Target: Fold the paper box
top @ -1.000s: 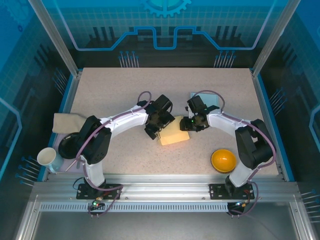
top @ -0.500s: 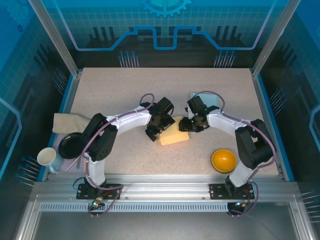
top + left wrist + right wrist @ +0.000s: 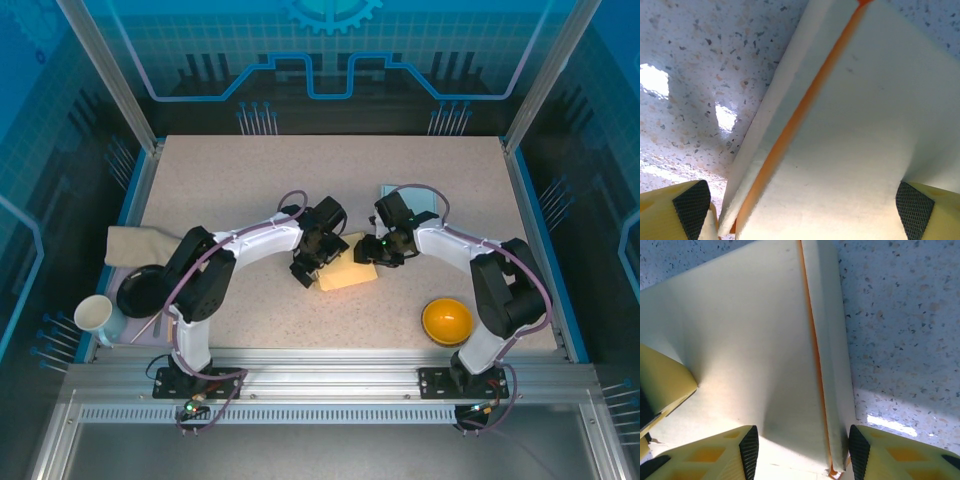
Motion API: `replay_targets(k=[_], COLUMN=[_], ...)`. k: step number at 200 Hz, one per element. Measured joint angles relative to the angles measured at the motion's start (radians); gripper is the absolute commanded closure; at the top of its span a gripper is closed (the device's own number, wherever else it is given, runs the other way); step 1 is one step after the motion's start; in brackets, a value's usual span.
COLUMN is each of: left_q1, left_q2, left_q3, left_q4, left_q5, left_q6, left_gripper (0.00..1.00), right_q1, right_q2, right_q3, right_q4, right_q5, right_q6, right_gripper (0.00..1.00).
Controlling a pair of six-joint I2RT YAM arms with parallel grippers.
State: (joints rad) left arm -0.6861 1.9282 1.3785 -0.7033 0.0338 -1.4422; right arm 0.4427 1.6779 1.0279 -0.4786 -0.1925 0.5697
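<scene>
Left gripper [image 3: 309,266] shifted slightly nearer along box edge since second ago; right gripper [image 3: 364,254] barely moved. Speckled beige tabletop [image 3: 220,190]: flat pale yellow paper box [image 3: 348,272] at centre, between both grippers. Left jaws spread wide, straddling box's folded edge with orange seam [image 3: 800,112]; one black pad [image 3: 690,202] over table, other over panel, nothing clamped. Right jaws about half apart, astride narrow side flap [image 3: 827,340]; right pad [image 3: 859,452] just beside flap edge.
</scene>
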Motion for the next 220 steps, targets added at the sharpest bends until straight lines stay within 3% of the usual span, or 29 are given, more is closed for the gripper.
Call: replay_targets(k=[145, 220], left_q1=[-0.008, -0.011], left_q2=[0.03, 0.029], left_q3=[0.047, 0.03], left_q4=[-0.051, -0.028], left_q5=[0.114, 0.114], left_q6=[-0.129, -0.127], left_gripper=[0.01, 0.01], right_q1=[-0.001, 0.0], right_q2=[-0.019, -0.039], right_q3=[-0.015, -0.034], right_q4=[0.001, 0.007], right_q5=[0.013, 0.024], right_q6=[0.04, 0.044], right_gripper=[0.46, 0.46])
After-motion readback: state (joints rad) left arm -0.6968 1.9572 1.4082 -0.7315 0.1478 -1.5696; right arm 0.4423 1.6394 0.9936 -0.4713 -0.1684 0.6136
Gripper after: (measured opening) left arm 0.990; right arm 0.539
